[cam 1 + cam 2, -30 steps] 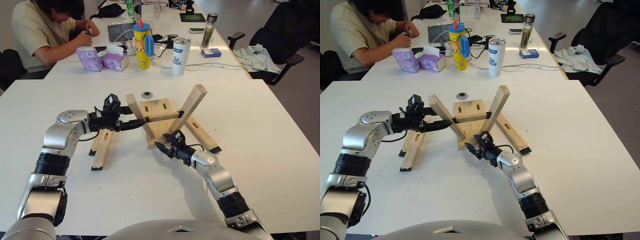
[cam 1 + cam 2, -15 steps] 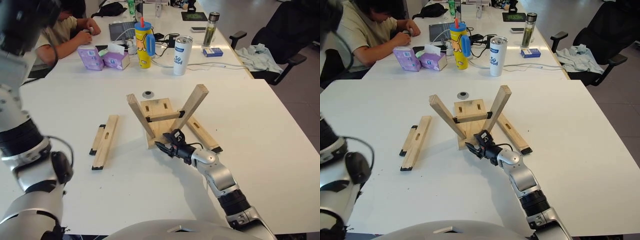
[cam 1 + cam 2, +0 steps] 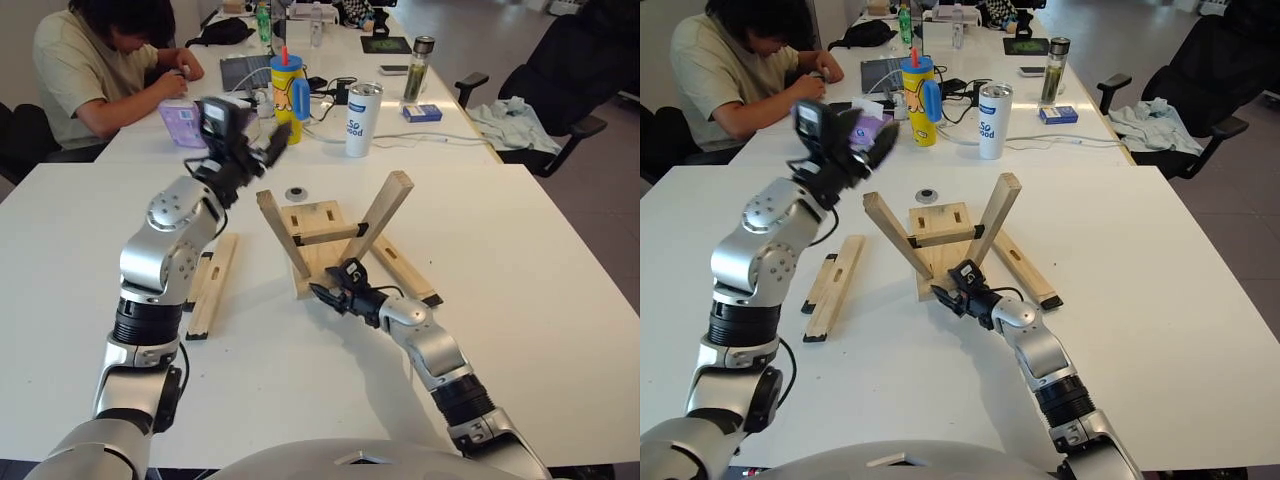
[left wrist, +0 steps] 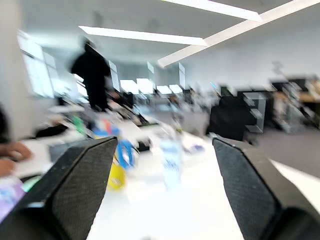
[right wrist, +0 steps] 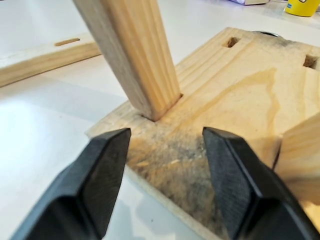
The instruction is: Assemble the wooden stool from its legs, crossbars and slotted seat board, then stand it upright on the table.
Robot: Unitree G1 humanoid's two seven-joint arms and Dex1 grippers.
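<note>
Having swung up off the crossbar, the left gripper is hanging open while the right gripper is waiting open at the edge of the seat board, with two legs standing slotted and spare legs lying loose.

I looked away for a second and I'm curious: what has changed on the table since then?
The left gripper left the tilted leg it was at and swung up above the table, open and empty. The right gripper stays open at the near edge of the seat board. The board, its legs and the loose pieces have not moved.
</note>
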